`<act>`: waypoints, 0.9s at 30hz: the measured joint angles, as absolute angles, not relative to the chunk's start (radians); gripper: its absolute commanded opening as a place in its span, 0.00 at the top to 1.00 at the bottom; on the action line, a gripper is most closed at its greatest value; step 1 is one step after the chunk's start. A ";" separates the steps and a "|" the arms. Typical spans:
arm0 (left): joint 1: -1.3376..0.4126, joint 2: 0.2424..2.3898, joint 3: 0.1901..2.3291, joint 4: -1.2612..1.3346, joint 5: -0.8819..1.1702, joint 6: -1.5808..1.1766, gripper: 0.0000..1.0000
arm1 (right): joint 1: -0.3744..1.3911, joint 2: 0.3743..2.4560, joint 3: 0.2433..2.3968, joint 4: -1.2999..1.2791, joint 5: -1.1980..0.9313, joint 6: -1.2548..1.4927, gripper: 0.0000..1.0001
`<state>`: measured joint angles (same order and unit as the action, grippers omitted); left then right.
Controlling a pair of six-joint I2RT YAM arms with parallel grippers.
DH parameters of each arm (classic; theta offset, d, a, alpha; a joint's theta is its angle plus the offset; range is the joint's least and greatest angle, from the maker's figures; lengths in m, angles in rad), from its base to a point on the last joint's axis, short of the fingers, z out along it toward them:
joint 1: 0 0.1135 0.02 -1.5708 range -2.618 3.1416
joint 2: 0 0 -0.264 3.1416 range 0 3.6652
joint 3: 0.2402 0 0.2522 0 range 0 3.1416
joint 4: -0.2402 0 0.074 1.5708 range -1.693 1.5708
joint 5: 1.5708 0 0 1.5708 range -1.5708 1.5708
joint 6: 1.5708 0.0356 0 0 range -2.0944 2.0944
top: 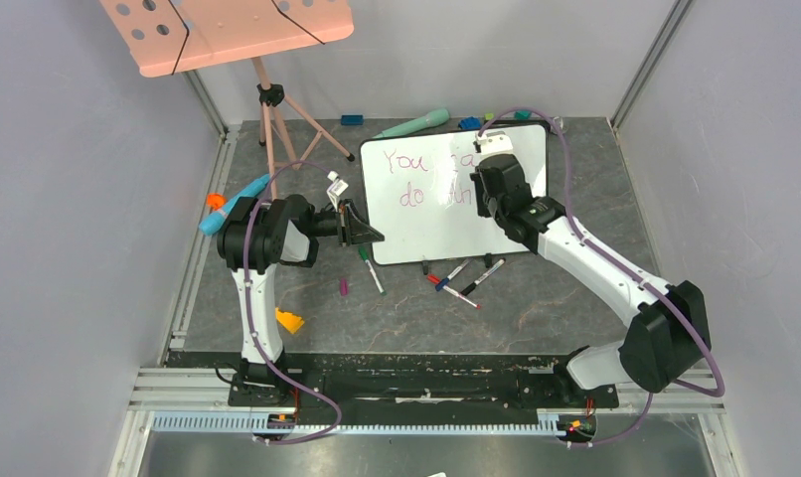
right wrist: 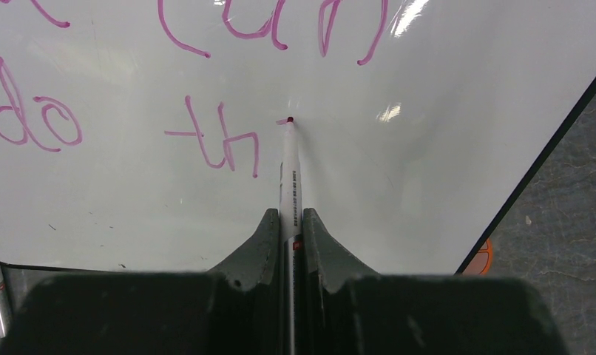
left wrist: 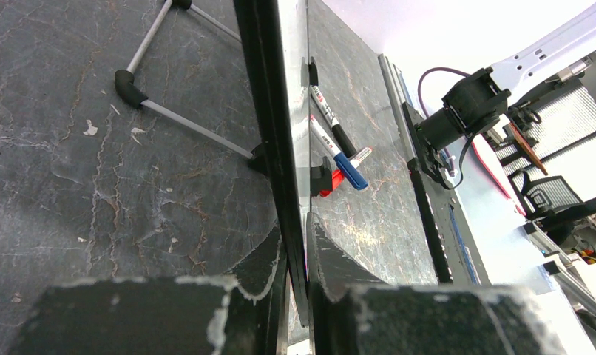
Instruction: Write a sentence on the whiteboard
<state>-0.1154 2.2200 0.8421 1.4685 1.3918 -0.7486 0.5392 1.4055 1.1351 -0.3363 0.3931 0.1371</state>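
Magenta sentence (right wrist: 214, 140), unfinished: two lines, "You ca…" over "do th". Top view: the right arm (top: 595, 263) covers the end of both lines. The right wrist view shows the "th", with the tip of the marker (right wrist: 288, 174) touching the whiteboard (right wrist: 443, 133) just right of it. Right gripper (right wrist: 288, 216): jaws clamped on that marker's barrel, which points straight away from the wrist into the board face.

Only the left wrist view shows the board edge-on, propped on its near long edge by black clip feet (left wrist: 321, 177), with a metal strut (left wrist: 195, 127) behind. Left gripper (left wrist: 296, 238): jaws pinched on the board's left edge.

Board sits mid-table (top: 536, 308), long axis running left to right, written face toward the arms.

Count: one whiteboard, two written lines, one held marker, four loose markers (top: 456, 291) on the table. Three are grouped by the board's front edge and one lies near the left gripper
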 measured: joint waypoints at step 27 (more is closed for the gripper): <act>-0.115 2.221 0.843 1.468 1.393 -0.749 0.98 | 0.537 1.319 1.079 -0.331 0.329 0.141 1.00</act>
